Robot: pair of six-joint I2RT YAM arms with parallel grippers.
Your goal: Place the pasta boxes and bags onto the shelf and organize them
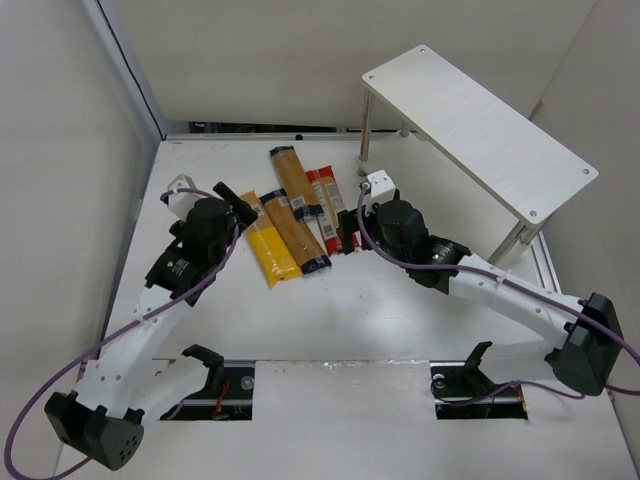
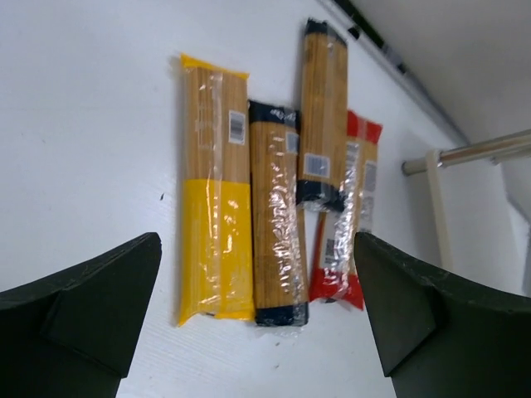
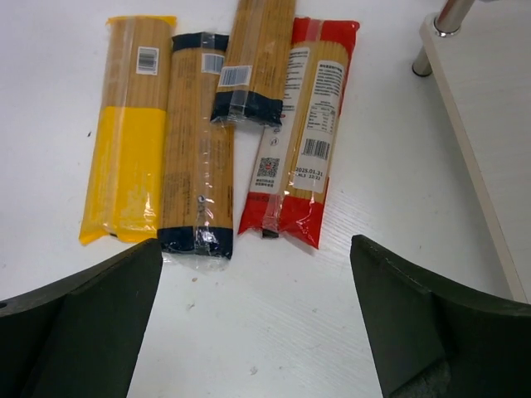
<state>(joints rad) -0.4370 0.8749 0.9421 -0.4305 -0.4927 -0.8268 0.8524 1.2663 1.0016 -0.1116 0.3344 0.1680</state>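
Note:
Several spaghetti packs lie side by side on the white table. They are a yellow bag (image 1: 272,250), an orange-brown pack with dark blue bands (image 1: 298,232), a second such pack (image 1: 292,178) farther back, and a slim red-and-white pack (image 1: 326,200). The white shelf (image 1: 480,125) stands at the back right with nothing on it. My left gripper (image 1: 238,203) is open and empty, just left of the packs. My right gripper (image 1: 352,218) is open and empty, just right of them. The left wrist view shows the yellow bag (image 2: 214,191) and the banded pack (image 2: 276,215) between my open fingers (image 2: 83,315). The right wrist view shows the red pack (image 3: 303,124) ahead of my right gripper (image 3: 257,323).
A shelf leg (image 3: 440,25) and a white base strip (image 3: 481,166) stand right of the red pack. Walls enclose the table on the left, back and right. Two black holders (image 1: 205,360) sit at the near edge by the arm bases.

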